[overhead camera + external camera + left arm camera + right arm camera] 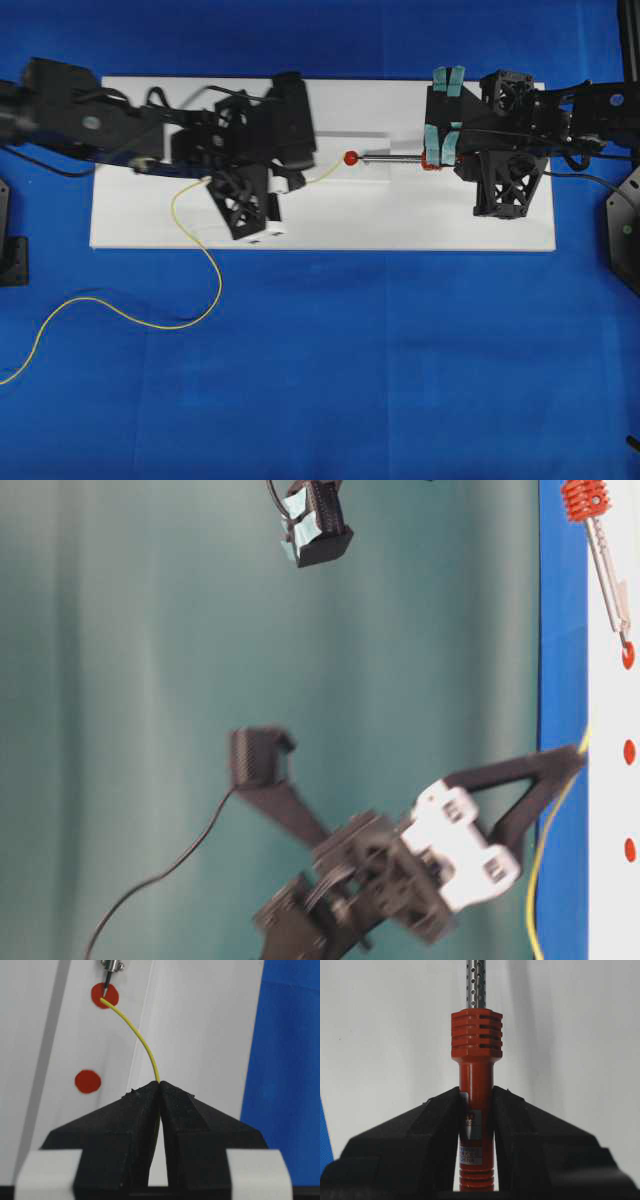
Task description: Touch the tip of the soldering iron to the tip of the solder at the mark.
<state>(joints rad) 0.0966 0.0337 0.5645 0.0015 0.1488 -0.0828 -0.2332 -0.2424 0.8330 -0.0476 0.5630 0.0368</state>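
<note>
From overhead, a white board (400, 215) lies on a blue cloth (330, 370). The left gripper (290, 180) pinches the yellow solder (205, 255), whose free end runs toward three o'clock up to a red mark (351, 158); its long tail loops off toward eight o'clock. The right gripper (440, 150) clamps the soldering iron (395, 157), shaft pointing toward nine o'clock at the same mark.

At table level, the iron's ribbed collar sits at one o'clock, its shaft reaching down to the uppermost of three red marks; the solder rises along the board's edge near the left arm.

In the left wrist view, the closed jaws grip the solder, which arcs toward eleven o'clock until its end meets the iron's tip over the upper mark.

The right wrist view shows jaws tight around the iron's red body below the collar.
</note>
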